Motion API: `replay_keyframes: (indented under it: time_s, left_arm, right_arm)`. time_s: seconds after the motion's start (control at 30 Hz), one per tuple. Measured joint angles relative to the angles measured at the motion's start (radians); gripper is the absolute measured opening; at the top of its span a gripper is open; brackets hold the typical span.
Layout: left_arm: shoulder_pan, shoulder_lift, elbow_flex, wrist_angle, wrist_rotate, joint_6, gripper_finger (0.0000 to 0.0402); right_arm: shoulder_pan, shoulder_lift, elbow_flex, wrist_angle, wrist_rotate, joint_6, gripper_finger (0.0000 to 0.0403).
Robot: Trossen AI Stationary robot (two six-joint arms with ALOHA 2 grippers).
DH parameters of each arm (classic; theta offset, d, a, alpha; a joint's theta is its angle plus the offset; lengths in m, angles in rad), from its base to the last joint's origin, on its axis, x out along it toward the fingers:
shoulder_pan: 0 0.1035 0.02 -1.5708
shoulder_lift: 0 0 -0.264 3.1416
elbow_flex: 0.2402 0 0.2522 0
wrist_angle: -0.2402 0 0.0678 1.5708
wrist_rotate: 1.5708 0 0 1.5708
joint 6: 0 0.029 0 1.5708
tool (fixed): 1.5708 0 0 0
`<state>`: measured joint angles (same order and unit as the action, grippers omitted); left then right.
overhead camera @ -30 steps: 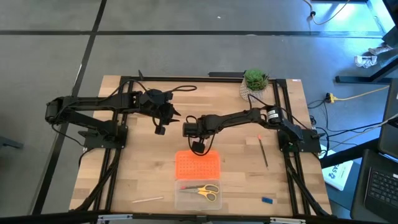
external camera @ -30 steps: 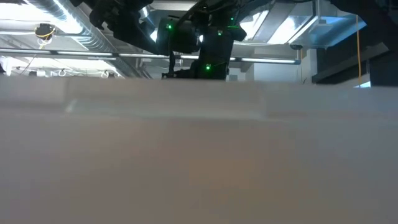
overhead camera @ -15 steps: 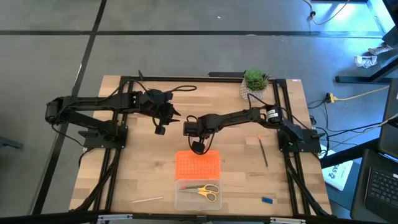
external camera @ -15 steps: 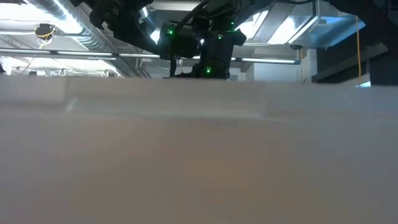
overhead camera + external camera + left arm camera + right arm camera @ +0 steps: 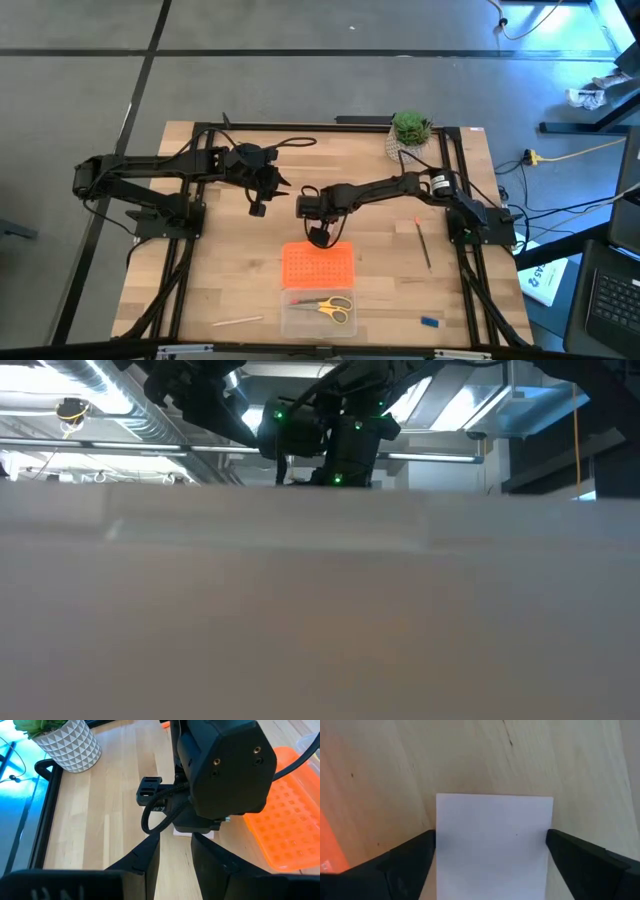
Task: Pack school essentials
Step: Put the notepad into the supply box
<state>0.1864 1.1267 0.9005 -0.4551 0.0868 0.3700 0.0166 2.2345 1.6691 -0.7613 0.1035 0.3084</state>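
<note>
Beside the orange lid [image 5: 318,265], right pincer [image 5: 492,855] spread wide astride pale pad [image 5: 494,840], fingertips right at its edges, left pincer [image 5: 257,209] narrowly parted, idle.

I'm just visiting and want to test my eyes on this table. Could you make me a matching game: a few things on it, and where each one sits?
Things:
1. scissors
2. plant
3. square pad
4. blue piece

Places:
A. between the fingers of the right tool
B. at the table's far edge
C. inside the clear case
D. on bare wood near the table's front edge, right of the case

Pairs: 1-C, 2-B, 3-A, 4-D
</note>
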Motion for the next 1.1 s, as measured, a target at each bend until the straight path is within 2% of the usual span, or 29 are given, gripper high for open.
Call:
replay_keyframes:
  time_s: [0.97,1.1]
  left_arm:
    - [0.0,0.0,0.0,0.0,0.0,0.0,0.0104]
    - [0.0,0.0,0.0,0.0,0.0,0.0,0.0104]
  right_arm:
    - [0.001,0.003,-0.002,-0.004,0.008,-0.003,0.0383]
    - [0.001,0.003,-0.002,-0.004,0.008,-0.003,0.0369]
